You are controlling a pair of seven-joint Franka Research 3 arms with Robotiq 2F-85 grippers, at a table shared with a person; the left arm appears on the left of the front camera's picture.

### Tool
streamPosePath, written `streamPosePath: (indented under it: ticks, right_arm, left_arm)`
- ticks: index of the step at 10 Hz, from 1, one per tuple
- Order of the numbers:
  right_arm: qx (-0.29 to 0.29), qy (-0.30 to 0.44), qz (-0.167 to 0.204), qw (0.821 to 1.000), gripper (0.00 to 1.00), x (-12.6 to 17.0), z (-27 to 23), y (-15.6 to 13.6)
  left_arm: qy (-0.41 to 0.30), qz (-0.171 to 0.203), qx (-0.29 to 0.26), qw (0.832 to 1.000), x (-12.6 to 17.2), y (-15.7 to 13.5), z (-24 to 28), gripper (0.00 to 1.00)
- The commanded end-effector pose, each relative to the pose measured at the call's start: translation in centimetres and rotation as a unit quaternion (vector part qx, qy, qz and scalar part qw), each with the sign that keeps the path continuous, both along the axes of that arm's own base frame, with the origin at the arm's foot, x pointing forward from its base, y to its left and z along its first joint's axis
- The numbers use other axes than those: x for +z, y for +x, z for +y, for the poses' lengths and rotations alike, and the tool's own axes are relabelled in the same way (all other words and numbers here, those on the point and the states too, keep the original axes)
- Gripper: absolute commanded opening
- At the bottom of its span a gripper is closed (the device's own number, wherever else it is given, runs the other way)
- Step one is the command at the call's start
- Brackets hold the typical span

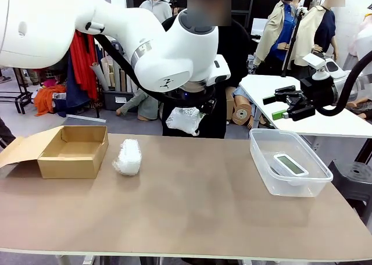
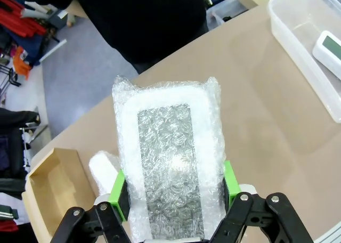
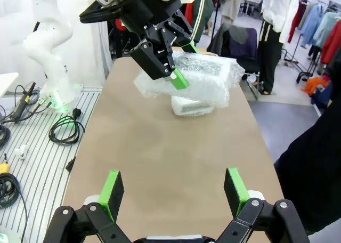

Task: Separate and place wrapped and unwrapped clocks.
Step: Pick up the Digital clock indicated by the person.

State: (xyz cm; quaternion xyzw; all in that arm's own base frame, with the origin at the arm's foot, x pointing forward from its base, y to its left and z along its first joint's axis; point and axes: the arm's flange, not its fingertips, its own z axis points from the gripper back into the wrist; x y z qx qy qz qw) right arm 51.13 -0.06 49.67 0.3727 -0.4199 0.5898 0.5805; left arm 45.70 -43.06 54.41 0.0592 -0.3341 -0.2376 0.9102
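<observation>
My left gripper [image 1: 189, 111] hangs above the table's far middle, shut on a wrapped clock [image 1: 185, 121]. Its green pads [image 2: 118, 192] press the sides of this bubble-wrap bundle [image 2: 169, 163], and a greyish screen shows through the wrap. A second wrapped bundle [image 1: 128, 157] lies on the table beside the cardboard box [image 1: 67, 167]. The bare white clock [image 1: 290, 164] rests inside the clear plastic container [image 1: 297, 187] at the right. My right gripper [image 1: 288, 105] is open and held high over the right end, with nothing between its fingers. In the right wrist view my right gripper [image 3: 173, 192] looks along the table at the held bundle [image 3: 205, 75].
A person in black stands at the far edge behind the held bundle. The open cardboard box has a flap folded out to the left. The near half of the brown tabletop [image 1: 186, 218] is bare. A white table stands behind the right gripper.
</observation>
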Motion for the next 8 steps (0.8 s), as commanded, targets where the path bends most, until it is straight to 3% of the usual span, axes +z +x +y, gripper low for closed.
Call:
streamPosePath:
  ticks: [1, 8]
  right_arm:
    - [0.000, 0.001, -0.002, 1.000, 1.00, 0.25, -0.02, -0.04]
    - [0.000, 0.001, -0.002, 1.000, 1.00, 0.25, -0.02, -0.04]
  left_arm:
    - [-0.006, 0.001, 0.003, 1.000, 0.41, -0.16, 0.14, 0.00]
    - [-0.001, 0.000, -0.001, 1.000, 0.03, -0.06, -0.07, 0.00]
